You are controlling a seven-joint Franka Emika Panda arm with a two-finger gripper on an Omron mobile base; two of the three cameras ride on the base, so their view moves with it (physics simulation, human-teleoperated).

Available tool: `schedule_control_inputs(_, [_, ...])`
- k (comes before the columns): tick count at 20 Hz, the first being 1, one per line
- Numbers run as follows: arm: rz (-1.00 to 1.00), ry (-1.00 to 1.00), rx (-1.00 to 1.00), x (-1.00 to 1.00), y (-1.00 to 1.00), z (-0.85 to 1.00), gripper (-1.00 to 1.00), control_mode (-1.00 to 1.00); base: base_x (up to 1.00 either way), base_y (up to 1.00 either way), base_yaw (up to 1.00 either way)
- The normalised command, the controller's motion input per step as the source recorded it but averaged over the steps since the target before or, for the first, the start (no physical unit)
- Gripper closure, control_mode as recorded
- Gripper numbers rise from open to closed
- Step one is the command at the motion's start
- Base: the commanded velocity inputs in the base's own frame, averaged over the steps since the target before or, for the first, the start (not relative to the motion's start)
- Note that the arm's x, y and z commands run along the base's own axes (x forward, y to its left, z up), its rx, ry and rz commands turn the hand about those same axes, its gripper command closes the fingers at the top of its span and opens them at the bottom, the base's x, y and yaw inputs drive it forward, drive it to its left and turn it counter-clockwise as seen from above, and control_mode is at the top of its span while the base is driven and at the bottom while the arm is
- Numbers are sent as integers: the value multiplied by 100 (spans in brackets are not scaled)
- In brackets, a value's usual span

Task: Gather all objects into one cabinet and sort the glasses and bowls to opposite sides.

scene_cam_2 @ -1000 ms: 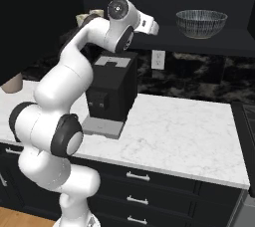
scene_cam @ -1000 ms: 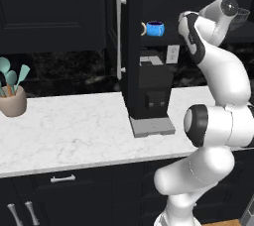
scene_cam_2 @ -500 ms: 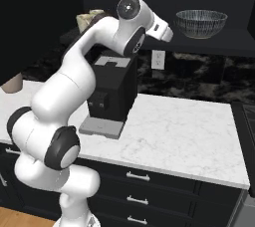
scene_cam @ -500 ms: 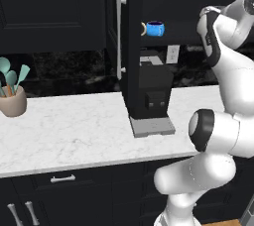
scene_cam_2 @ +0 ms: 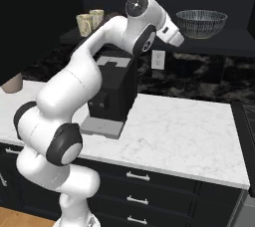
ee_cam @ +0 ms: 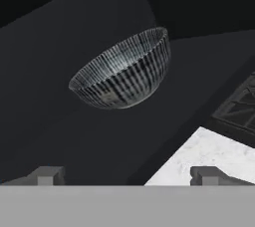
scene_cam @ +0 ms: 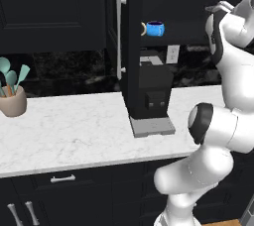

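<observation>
Since the earlier frames I have swung the arm's upper links rightward and turned the wrist toward the right end of the cabinet, so the gripper (ee_cam: 124, 175) now faces the see-through bowl (ee_cam: 121, 70). The jaws stand fully apart and hold nothing; both grey fingertips (ee_cam: 47, 175) rise at the bottom of the hand view with bare space between them. The bowl lies straight ahead of the hand and somewhat above the line of the fingers, apart from them, its rim tipped across the hand view because the wrist is rolled; in the right base view it sits upright on the cabinet's (scene_cam_2: 219, 47) bottom ledge, just beyond the wrist (scene_cam_2: 171, 31). Being round, it has no long axis, so I judge the approach turns on meeting its rim. Farther off, behind the hand, stand the two mugs (scene_cam_2: 90, 21) and the blue vessel (scene_cam: 155, 28), beside the open door's bar handle (scene_cam: 119, 31). The bowl's contact with the ledge is hard to make out against the black surfaces.
</observation>
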Motion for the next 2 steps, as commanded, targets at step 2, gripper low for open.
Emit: schedule_control_inputs(2, [-23,0,22,-21,-24,0,-100,-100,0,0,0])
